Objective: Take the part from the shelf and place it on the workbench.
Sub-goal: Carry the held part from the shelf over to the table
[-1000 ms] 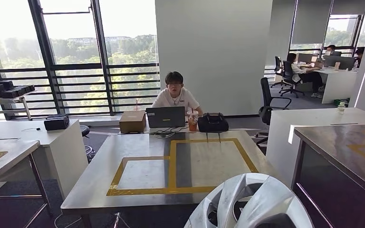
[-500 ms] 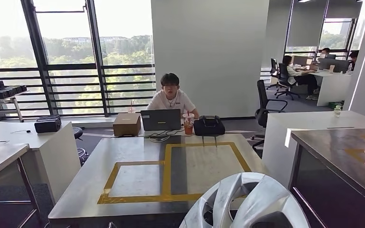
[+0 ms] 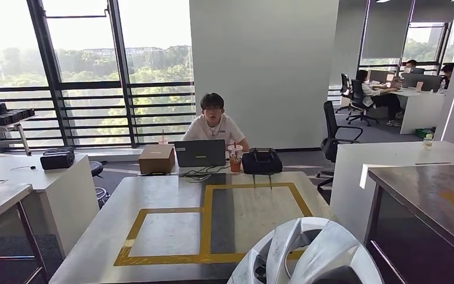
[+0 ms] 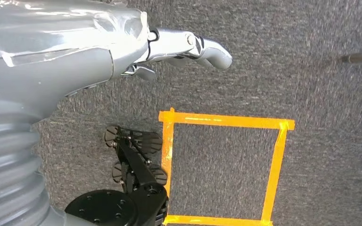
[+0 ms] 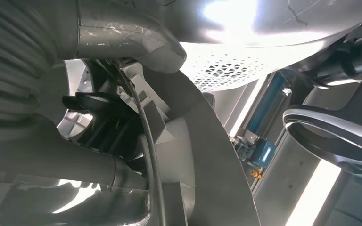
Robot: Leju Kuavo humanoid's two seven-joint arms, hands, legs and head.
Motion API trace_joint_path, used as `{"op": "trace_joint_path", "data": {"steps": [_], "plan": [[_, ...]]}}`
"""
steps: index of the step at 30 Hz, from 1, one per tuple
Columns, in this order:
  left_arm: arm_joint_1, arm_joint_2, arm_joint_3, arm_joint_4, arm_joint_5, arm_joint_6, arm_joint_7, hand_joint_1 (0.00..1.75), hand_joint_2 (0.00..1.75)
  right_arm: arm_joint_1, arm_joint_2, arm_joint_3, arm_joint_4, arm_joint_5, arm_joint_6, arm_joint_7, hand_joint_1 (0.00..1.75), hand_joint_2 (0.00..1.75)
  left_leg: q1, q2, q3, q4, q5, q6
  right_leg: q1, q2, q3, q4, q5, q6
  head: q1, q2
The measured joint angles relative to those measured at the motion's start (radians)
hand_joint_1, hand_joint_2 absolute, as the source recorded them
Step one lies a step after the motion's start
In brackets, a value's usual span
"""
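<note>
The whole head view has shifted since a second ago, so that's the camera moving, not the stuff: the workbench now sits closer and more square-on, its near edge almost at the bottom of the picture. The part, a silver wheel cover, is carried low at the near right, overlapping the bench's near right corner but not set down yet. My guess is it's held out front so it can go straight onto the yellow tape outline. The right wrist view shows what the head view can't: the right hand is wrapped into the part's ribs from behind, thumb over the rim. The left wrist view looks down at carpet with a taped square, and the left hand hangs there with nothing in it, fingers loosely extended. Past the far edge, a person sits at a laptop.
</note>
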Motion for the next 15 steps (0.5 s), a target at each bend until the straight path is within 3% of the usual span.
{"op": "trace_joint_path", "data": {"steps": [2, 5, 6, 7, 8, 10, 12, 15], "plan": [[-0.001, 0.001, 0.000, 0.000, -0.001, 0.000, 0.000, 0.00, 1.75, -0.001, 0.002, 0.000, 0.000, 0.000, 0.000, 0.001, 1.75, 1.75, 0.005, 0.003, -0.035, 0.066, -0.016, -0.011, -0.003, 0.002, 0.015, -0.002, -0.008, -0.012, -0.003, 0.000], [-0.001, 0.001, 0.000, 0.002, -0.002, 0.000, 0.000, 0.00, 1.75, -0.001, 0.005, 0.000, 0.001, 0.000, 0.000, 0.001, 1.75, 1.75, 0.015, 0.005, -0.159, 0.251, -0.083, -0.026, 0.000, 0.003, 0.031, -0.002, -0.026, -0.021, -0.005, 0.000], [0.000, 0.001, 0.000, 0.003, -0.003, 0.000, 0.000, 0.00, 1.75, 0.000, 0.005, 0.001, 0.001, 0.000, 0.000, 0.001, 1.75, 1.75, 0.017, 0.005, -0.189, 0.281, -0.089, -0.028, 0.001, 0.004, 0.038, -0.002, -0.032, -0.021, -0.005, 0.000], [0.000, 0.001, 0.000, 0.004, -0.003, 0.000, 0.000, 0.00, 1.75, 0.000, 0.006, 0.001, 0.002, 0.000, 0.000, 0.001, 1.75, 1.75, 0.018, 0.005, -0.200, 0.275, -0.073, -0.027, 0.003, 0.005, 0.046, -0.002, -0.039, -0.020, -0.005, 0.000], [0.000, 0.001, 0.000, 0.004, -0.004, 0.000, -0.001, 0.00, 1.75, 0.000, 0.006, 0.001, 0.002, 0.000, 0.000, 0.001, 1.75, 1.75, 0.018, 0.006, -0.191, 0.229, -0.034, -0.024, 0.004, 0.006, 0.057, -0.002, -0.046, -0.019, -0.005, 0.000], [0.000, 0.001, 0.000, 0.004, -0.008, 0.000, -0.003, 0.00, 1.75, 0.000, 0.006, 0.000, 0.002, 0.000, 0.000, 0.001, 1.75, 1.75, 0.014, 0.007, -0.141, 0.093, 0.054, -0.011, 0.006, 0.007, 0.080, -0.004, -0.061, -0.014, -0.005, -0.001], [0.000, 0.002, 0.001, 0.003, -0.016, 0.001, -0.010, 0.00, 1.75, -0.001, 0.006, 0.000, 0.002, 0.000, 0.000, 0.001, 1.75, 1.75, 0.005, 0.007, -0.109, 0.014, 0.073, 0.004, 0.007, 0.008, 0.091, -0.008, -0.072, -0.006, -0.005, -0.001], [0.001, 0.001, 0.000, 0.004, -0.030, 0.009, -0.021, 0.00, 1.75, 0.004, 0.007, -0.003, 0.002, 0.002, 0.000, 0.001, 1.75, 1.75, 0.000, 0.004, -0.088, -0.008, 0.069, 0.023, 0.008, 0.007, 0.098, 0.005, -0.072, 0.011, -0.005, 0.000]]}}
